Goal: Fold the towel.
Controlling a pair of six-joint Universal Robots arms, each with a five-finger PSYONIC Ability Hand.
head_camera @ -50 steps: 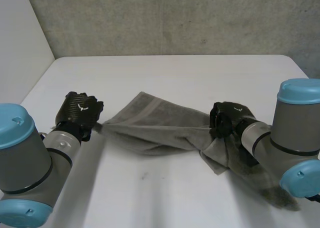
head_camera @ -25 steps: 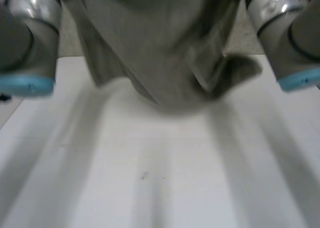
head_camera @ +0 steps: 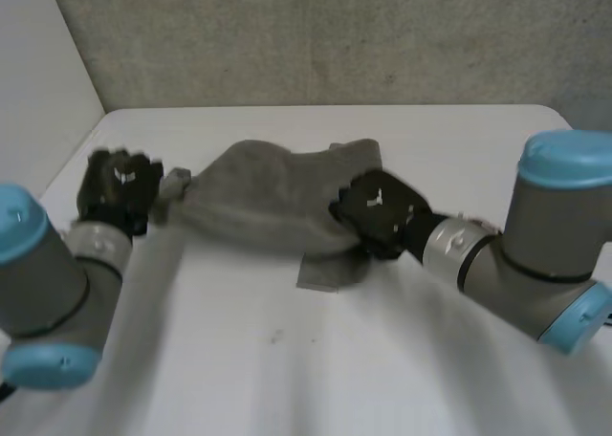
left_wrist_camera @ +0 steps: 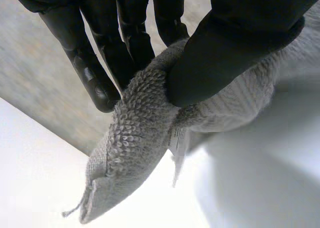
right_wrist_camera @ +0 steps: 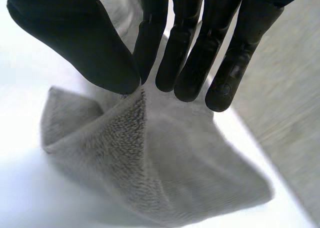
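A grey terry towel (head_camera: 273, 202) hangs bunched between both hands above the white table (head_camera: 287, 359). My left hand (head_camera: 117, 189) holds its left corner; in the left wrist view the thumb (left_wrist_camera: 235, 43) pinches the towel (left_wrist_camera: 145, 133) against the fingers, and a white tag hangs below. My right hand (head_camera: 378, 211) grips the towel's right end. The right wrist view shows the thumb (right_wrist_camera: 80, 38) and fingers (right_wrist_camera: 185, 43) pinching a towel (right_wrist_camera: 150, 163) edge. A loose flap (head_camera: 330, 269) droops onto the table beneath my right hand.
A grey wall (head_camera: 335, 34) stands behind the table's far edge. The table's left edge runs beside my left arm (head_camera: 48, 283). Bare white tabletop lies in front of the towel.
Both hands lifted the towel high toward the camera, then came down again. The towel now lies farther back and more bunched, with my right hand nearer the middle.
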